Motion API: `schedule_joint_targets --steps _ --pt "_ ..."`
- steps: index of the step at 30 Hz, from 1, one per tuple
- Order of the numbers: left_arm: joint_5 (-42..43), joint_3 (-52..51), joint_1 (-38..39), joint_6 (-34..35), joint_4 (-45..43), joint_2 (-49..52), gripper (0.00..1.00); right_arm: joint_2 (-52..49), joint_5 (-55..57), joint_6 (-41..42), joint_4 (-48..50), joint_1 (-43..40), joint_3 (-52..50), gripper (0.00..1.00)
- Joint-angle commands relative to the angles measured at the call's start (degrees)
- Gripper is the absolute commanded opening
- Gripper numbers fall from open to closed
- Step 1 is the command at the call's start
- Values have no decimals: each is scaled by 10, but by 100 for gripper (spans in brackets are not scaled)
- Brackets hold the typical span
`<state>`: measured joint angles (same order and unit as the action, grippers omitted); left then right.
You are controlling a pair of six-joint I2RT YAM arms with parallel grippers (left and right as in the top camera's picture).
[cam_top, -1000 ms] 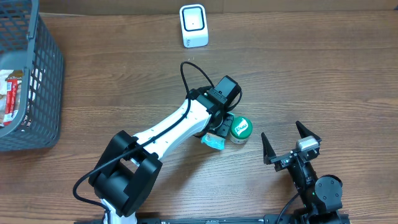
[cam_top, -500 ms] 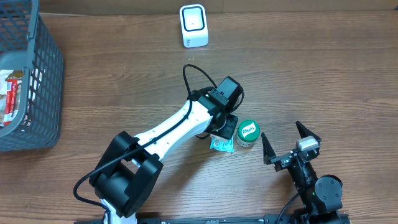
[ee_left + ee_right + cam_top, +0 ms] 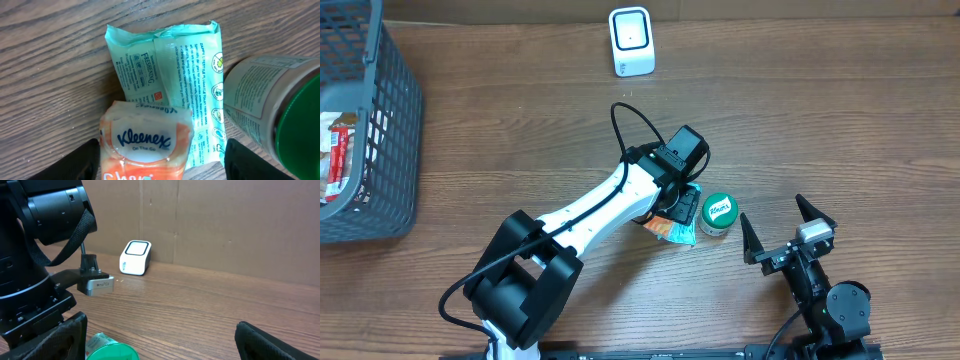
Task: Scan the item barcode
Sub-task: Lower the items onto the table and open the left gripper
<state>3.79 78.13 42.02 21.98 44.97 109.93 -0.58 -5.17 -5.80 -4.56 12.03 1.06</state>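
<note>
An orange Kleenex tissue pack (image 3: 145, 140) lies on the wooden table, on top of a teal wipes pack (image 3: 170, 65). My left gripper (image 3: 162, 156) is open around the tissue pack. Its left finger is close against the pack and its right finger stands clear of it. In the overhead view the left gripper (image 3: 682, 208) covers the tissue pack, and the teal pack (image 3: 670, 231) shows beneath it. The white barcode scanner (image 3: 631, 41) stands at the back of the table. My right gripper (image 3: 770, 208) is wide open at the front right and holds nothing.
A green-lidded jar (image 3: 718, 213) stands just right of the left gripper, between the two arms, and shows as the jar (image 3: 270, 105) beside the packs. A grey basket (image 3: 380, 130) with packaged goods sits at the far left. The scanner (image 3: 135, 257) stands before a cardboard wall.
The left arm shifted the packs and nudged the jar slightly right. Its jaws then widened off the Kleenex pack. The right arm has not moved.
</note>
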Motion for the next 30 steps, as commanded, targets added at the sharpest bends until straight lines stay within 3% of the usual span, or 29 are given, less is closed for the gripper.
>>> schedule_joint_targets --steps 1,10,21,24,30 --pt "-8 -4 4 4 -1 -9 69 3 -2 2 2 2 -6 100" --pt "15 -4 4 4 -1 -9 59 3 -2 2 2 2 -6 100" --pt "65 -4 4 3 -12 -9 53 3 -2 2 2 2 -6 100" --pt "78 -4 4 3 -19 -9 53 3 -2 2 2 2 -6 100" --pt "74 -1 -1 3 -22 -9 64 3 -2 2 2 2 -6 100"
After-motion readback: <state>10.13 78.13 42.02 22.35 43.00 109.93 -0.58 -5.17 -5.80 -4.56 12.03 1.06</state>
